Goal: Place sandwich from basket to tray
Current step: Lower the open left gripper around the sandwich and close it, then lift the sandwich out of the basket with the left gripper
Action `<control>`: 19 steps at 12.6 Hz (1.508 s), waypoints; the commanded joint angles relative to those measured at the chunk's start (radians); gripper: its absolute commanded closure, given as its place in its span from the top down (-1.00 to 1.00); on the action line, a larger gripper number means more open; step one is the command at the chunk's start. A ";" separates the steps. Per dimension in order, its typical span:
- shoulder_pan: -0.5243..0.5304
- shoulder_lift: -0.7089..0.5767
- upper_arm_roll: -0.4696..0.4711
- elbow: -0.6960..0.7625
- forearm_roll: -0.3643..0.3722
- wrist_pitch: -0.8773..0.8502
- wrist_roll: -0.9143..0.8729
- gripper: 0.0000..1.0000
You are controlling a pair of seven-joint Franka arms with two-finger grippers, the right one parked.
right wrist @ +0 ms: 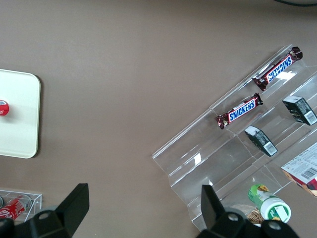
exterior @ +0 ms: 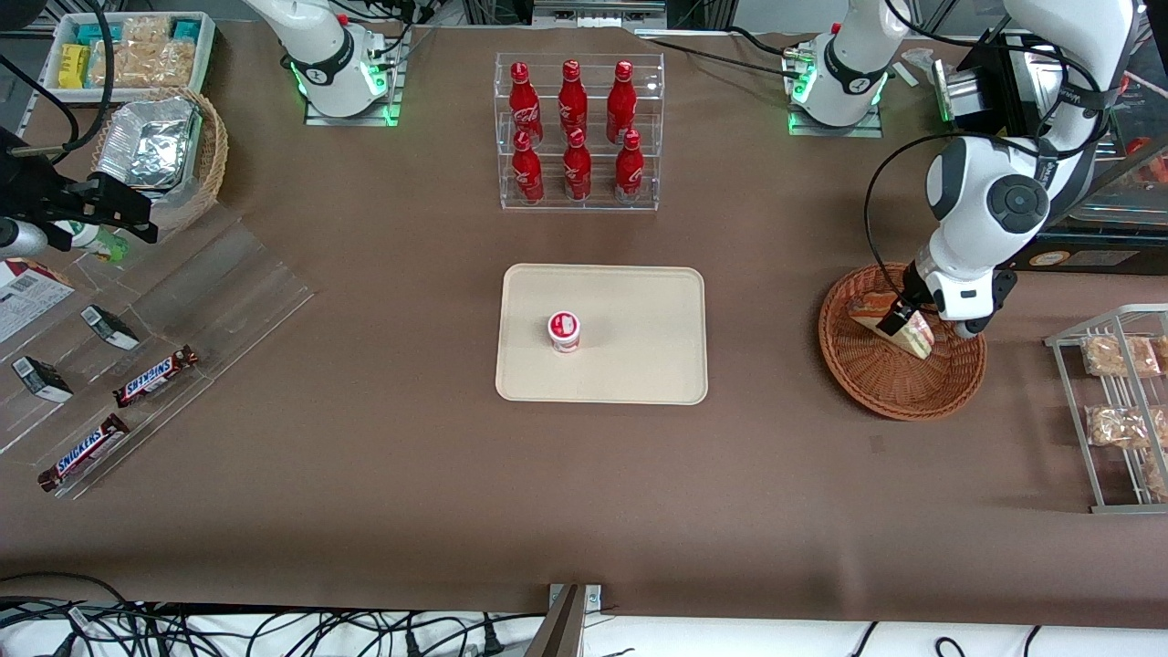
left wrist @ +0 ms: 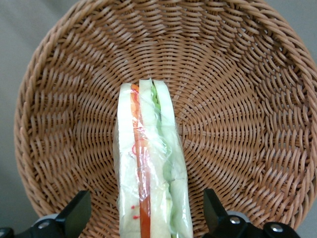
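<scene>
Brown-clothed table (exterior: 383, 474); evenly lit

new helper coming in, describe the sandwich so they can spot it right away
Find the round reddish-brown wicker basket toward the working arm's end of the table. The sandwich lies in it between the open gripper's fingers: a clear-wrapped white-bread wedge with green and red filling, unlike the crumbly beige snack packets nearby.

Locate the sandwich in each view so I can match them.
Front view: sandwich in the basket, under the pincer, toward the working arm's end.
Left wrist view: sandwich edge-up on the basket floor, between the open pincer's fingers.
Right wrist view: not in it.
Shared landmark: the basket.
</scene>
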 commanded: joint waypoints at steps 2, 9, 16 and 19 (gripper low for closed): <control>0.000 0.019 -0.001 -0.002 0.022 0.027 -0.024 0.53; 0.000 0.021 -0.003 0.014 0.022 0.034 -0.056 -1.00; 0.003 -0.047 -0.004 0.338 0.003 -0.472 0.155 -1.00; -0.006 -0.037 -0.003 0.521 -0.044 -0.655 0.255 -1.00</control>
